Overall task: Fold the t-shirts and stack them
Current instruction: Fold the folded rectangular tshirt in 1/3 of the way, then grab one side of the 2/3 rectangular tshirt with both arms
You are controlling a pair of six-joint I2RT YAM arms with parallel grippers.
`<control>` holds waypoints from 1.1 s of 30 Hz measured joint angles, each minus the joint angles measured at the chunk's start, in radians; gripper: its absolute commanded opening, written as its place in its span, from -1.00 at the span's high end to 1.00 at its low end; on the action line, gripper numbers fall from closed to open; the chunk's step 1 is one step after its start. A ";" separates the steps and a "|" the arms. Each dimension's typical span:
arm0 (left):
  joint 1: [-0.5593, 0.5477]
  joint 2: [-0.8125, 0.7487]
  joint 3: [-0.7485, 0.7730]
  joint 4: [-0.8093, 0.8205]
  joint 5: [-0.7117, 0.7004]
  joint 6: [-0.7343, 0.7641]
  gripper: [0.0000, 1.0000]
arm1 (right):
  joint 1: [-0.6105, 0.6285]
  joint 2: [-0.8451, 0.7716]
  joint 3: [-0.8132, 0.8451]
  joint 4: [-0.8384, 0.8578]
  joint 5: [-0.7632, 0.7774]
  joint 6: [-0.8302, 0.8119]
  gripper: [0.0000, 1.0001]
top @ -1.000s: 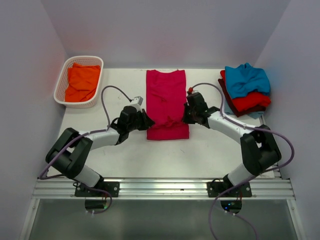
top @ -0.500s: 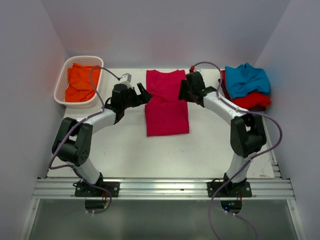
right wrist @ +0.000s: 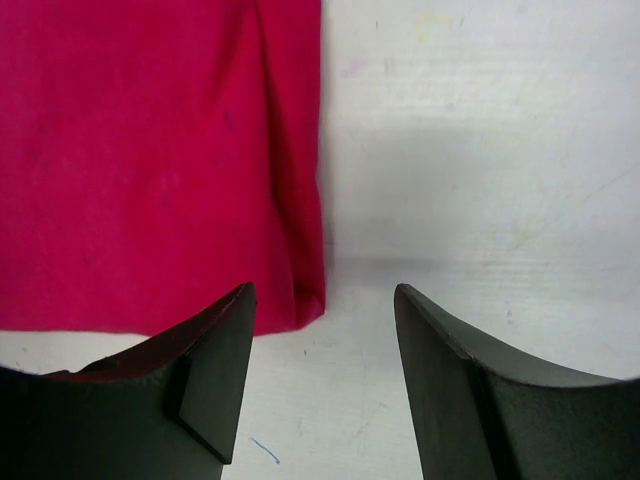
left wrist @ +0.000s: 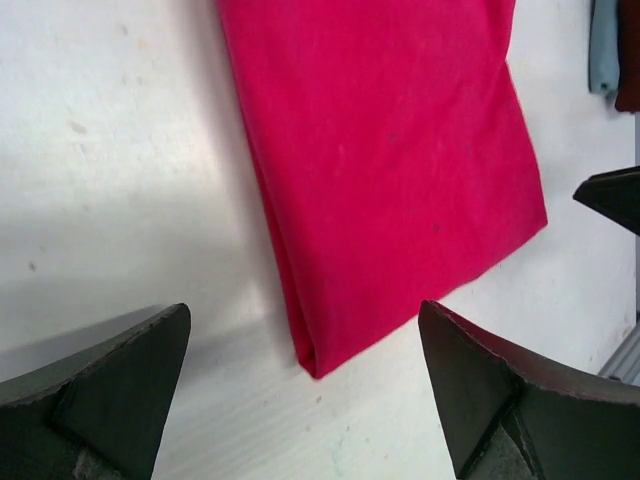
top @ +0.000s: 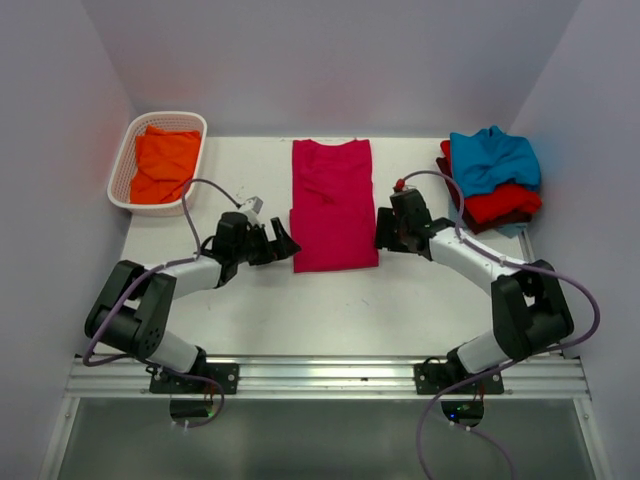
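- Crimson shirt (top: 333, 205): lies flat on the table (top: 420, 300) as a long folded strip, running from the 12 o'clock edge down to mid-table. A second ago its near end was bunched; that end is now smooth.
- Left gripper (top: 283, 243): jaws released and spread wide, holding nothing, with the strip's 7 o'clock corner just ahead of them. A second ago they were clenched at this hem.
- Right gripper (top: 383, 232): jaws parted and empty, straddling the strip's 5 o'clock corner. It too has let go since a second ago.
- Both arms reached toward 12 o'clock half a second ago and have come back to the near corners.
- Other shirts: an orange shirt (top: 165, 165) waits in the basket (top: 120, 170) at 10 o'clock. A teal shirt (top: 490, 158) tops a red shirt (top: 500, 205) in the stack at 2 o'clock.
- Reading: the lengthwise fold looks finished. The likely next step is to pinch both near corners and carry the hem toward 12 o'clock.
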 measured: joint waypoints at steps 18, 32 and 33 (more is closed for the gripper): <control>-0.048 0.087 -0.055 0.174 0.101 -0.073 -0.62 | -0.025 0.119 -0.128 0.210 -0.243 0.077 0.63; -0.122 0.138 -0.066 0.119 0.136 -0.095 1.00 | -0.011 -0.128 -0.301 0.154 -0.243 0.102 1.00; -0.124 0.111 -0.083 0.097 0.135 -0.095 1.00 | -0.002 -0.171 -0.311 0.130 -0.244 0.103 1.00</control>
